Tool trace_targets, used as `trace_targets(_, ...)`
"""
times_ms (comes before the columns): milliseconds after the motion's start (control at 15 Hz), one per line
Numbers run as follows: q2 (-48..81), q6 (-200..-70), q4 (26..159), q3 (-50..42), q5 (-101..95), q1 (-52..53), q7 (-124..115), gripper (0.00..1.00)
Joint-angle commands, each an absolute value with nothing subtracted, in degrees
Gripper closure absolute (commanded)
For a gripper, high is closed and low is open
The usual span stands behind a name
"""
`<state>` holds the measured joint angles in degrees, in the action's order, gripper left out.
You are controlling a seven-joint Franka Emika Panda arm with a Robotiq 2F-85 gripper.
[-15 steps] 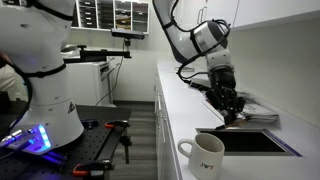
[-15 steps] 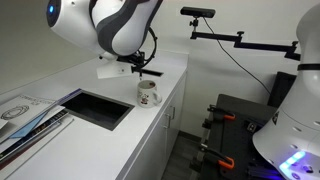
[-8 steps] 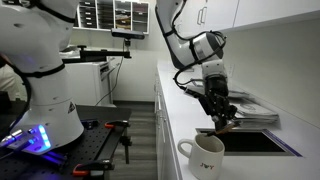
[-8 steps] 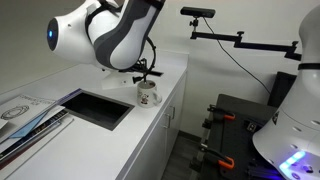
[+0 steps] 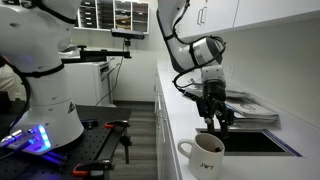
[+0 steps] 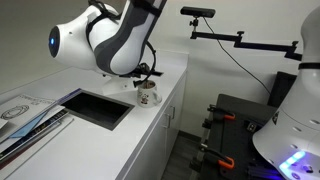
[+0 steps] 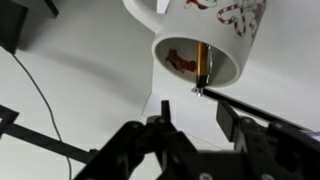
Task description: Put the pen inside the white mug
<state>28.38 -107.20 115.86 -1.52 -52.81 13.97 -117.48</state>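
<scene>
The white mug (image 5: pixel 203 153) stands near the counter's front edge, beside the sink; it also shows in an exterior view (image 6: pixel 148 94). In the wrist view the mug (image 7: pixel 225 40) has a red print and its mouth faces the camera. The pen (image 7: pixel 203 62), thin and dark with a reddish-orange tint, stands upright in the mug's mouth, its near end sticking out over the rim. My gripper (image 7: pixel 194 124) hangs just above the mug (image 5: pixel 215 118), fingers spread apart, not touching the pen. In an exterior view the gripper (image 6: pixel 144 76) is largely hidden by the arm.
A sunken dark sink (image 5: pixel 250 141) (image 6: pixel 96 107) lies next to the mug. Stacked magazines (image 5: pixel 252 108) (image 6: pixel 25 112) lie beyond the sink. The white counter (image 6: pixel 120 140) drops off at its edge close to the mug. Another robot base (image 5: pixel 45 110) stands on a black table.
The arm has swung from over the magazines and the sink toward the counter's front, and the gripper now hangs over the mug.
</scene>
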Motion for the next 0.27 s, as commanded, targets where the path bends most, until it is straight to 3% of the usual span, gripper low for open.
trace_targets(0, 22.7, -114.4, 119.2, 1.0, -50.7, 9.4, -109.4, 0.14)
trace_targets(133, 19.7, -117.8, 120.5, 1.3, -47.9, 7.5, -103.4, 0.00)
trace_targets(200, 18.2, -119.0, 121.2, 1.2, -46.0, 6.7, -99.4, 0.00)
